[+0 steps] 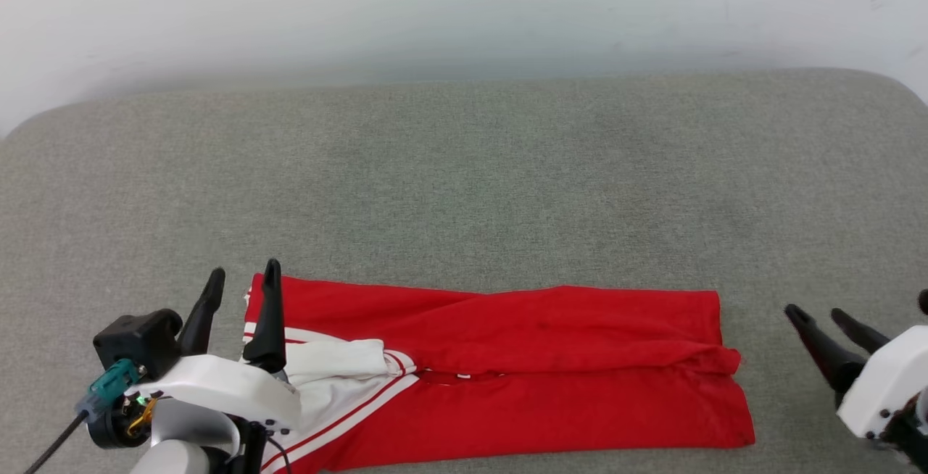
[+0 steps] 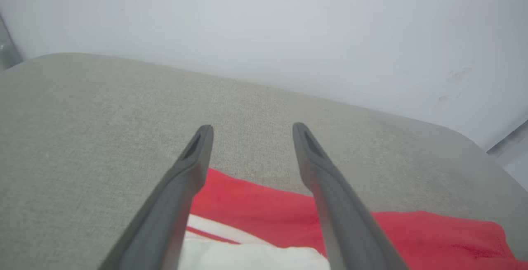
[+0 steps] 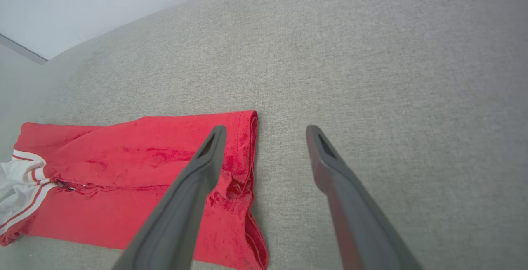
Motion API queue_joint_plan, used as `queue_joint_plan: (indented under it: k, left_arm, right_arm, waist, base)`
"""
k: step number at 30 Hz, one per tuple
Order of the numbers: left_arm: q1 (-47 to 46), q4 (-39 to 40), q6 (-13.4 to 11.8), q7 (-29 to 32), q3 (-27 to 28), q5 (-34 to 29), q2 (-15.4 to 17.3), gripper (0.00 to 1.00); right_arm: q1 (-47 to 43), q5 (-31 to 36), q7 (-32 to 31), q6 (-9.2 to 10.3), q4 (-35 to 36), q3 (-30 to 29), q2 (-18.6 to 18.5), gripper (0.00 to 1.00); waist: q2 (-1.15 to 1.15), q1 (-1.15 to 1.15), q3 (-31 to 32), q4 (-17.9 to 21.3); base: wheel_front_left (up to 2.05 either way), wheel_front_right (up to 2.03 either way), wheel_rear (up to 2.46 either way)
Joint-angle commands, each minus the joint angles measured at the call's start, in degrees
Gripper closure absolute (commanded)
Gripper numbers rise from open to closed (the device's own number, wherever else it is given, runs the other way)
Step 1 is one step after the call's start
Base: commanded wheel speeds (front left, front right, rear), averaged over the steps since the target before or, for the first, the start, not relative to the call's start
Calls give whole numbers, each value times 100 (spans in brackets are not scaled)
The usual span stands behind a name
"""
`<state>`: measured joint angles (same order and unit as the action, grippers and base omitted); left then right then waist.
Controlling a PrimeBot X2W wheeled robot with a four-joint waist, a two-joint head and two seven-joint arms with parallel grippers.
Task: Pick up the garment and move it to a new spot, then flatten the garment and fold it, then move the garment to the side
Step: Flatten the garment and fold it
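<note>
Garment [image 1: 507,380]: red, folded lengthwise into a long strip, lying flat along the near edge of the grey fabric-covered desk [image 1: 464,184]. White sleeve with red stripes [image 1: 341,369] at its left end; hem at right end slightly rumpled.

Left claw [image 1: 244,268]: released, fingers spread, nothing between them. It sits at the garment's left end, one finger over red cloth, the other over bare desk. Contact with the cloth is hard to judge from the wrist view.

Right claw [image 1: 813,311]: released, gripping nothing, just past the garment's right end, over bare desk.

Pale wall [image 1: 464,10] behind.
</note>
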<state>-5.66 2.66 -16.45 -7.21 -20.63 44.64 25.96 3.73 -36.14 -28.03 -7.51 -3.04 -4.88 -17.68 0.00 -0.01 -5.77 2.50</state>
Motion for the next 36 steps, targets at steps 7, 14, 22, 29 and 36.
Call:
queue_joint_plan:
  k: [7,14,22,29,36]
  left_arm:
    - [-90,418,-386,-619,-220,-921,-123,0]
    - [-58,656,-456,-721,-377,-1246,-251,0]
    - [-201,749,-396,-744,-512,-1378,-344,0]
    - [-231,710,-408,-717,-532,-1370,-337,0]
    - [-89,686,-457,-615,-540,-1369,-227,0]
  right_arm:
    - [139,287,-917,4,-35,-500,-94,0]
    - [154,393,-1446,4,-271,-543,140,0]
    - [275,241,-1953,4,-969,-300,484,0]
    - [339,115,-2165,2,-1327,-36,577,100]
    - [589,184,-1904,2,-1029,117,309,100]
  waist:
    - [0,1,-35,-246]
    - [0,1,-202,-599]
    - [0,1,-436,-916]
    - [0,1,-422,-920]
    - [0,1,-175,-719]
  base:
    - [0,0,0]
    - [0,0,0]
    - [0,0,0]
    - [0,0,0]
    - [0,0,0]
